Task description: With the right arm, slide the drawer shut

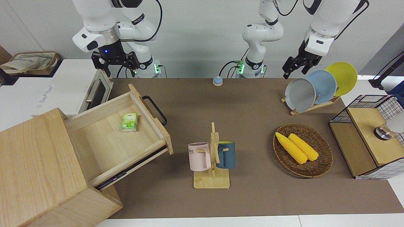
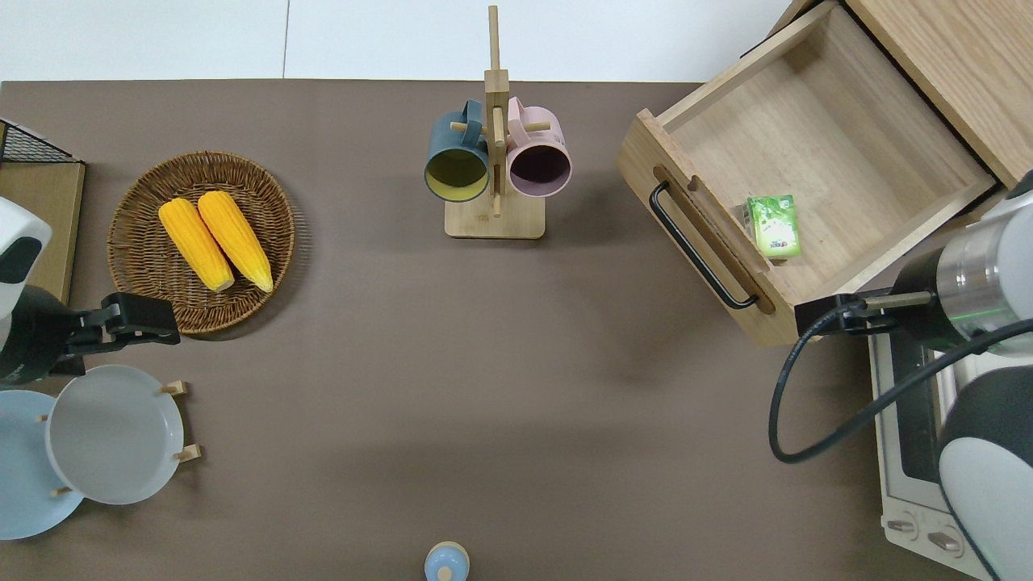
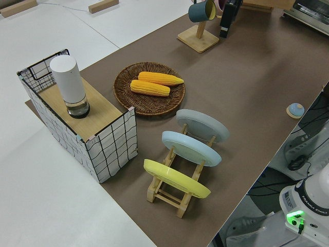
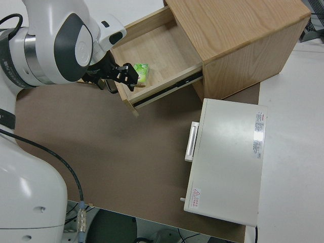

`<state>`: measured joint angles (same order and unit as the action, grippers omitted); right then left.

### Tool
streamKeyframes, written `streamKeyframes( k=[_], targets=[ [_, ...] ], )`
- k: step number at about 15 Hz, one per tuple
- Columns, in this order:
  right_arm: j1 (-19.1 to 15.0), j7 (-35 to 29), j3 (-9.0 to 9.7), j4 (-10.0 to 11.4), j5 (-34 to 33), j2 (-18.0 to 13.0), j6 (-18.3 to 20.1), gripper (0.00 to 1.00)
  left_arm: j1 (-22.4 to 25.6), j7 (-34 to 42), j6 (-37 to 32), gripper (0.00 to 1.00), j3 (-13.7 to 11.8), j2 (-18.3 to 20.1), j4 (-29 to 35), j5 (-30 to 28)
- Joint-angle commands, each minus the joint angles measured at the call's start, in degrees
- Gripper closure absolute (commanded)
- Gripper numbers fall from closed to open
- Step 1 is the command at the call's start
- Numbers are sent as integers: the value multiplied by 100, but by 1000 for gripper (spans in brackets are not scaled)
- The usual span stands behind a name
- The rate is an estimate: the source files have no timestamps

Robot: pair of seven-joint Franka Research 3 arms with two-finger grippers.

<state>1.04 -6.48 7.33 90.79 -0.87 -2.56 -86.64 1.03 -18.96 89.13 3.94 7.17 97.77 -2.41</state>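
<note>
With the drawer (image 1: 123,138) fully out (a green carton (image 1: 129,122) inside), the right gripper (image 1: 115,60), fingers spread wide, should press squarely on the front panel (image 2: 702,242), avoiding skew.

Even, bright overhead light leaves soft, short shadows under the basket (image 2: 202,242) toward 3 o'clock and beneath the open drawer (image 1: 126,132), with mild glare on the white table edges and all views sharp.
</note>
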Motion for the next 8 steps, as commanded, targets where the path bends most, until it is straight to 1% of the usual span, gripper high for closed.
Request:
streamKeyframes(
  k=[1, 8],
  targets=[
    [98, 59, -162, 45, 121, -34, 76, 13, -7, 51, -89, 7, -25, 48, -21, -5],
    [98, 59, -171, 45, 148, -34, 77, 21, -7, 51, -89, 7, -25, 48, -21, -5]
  ],
)
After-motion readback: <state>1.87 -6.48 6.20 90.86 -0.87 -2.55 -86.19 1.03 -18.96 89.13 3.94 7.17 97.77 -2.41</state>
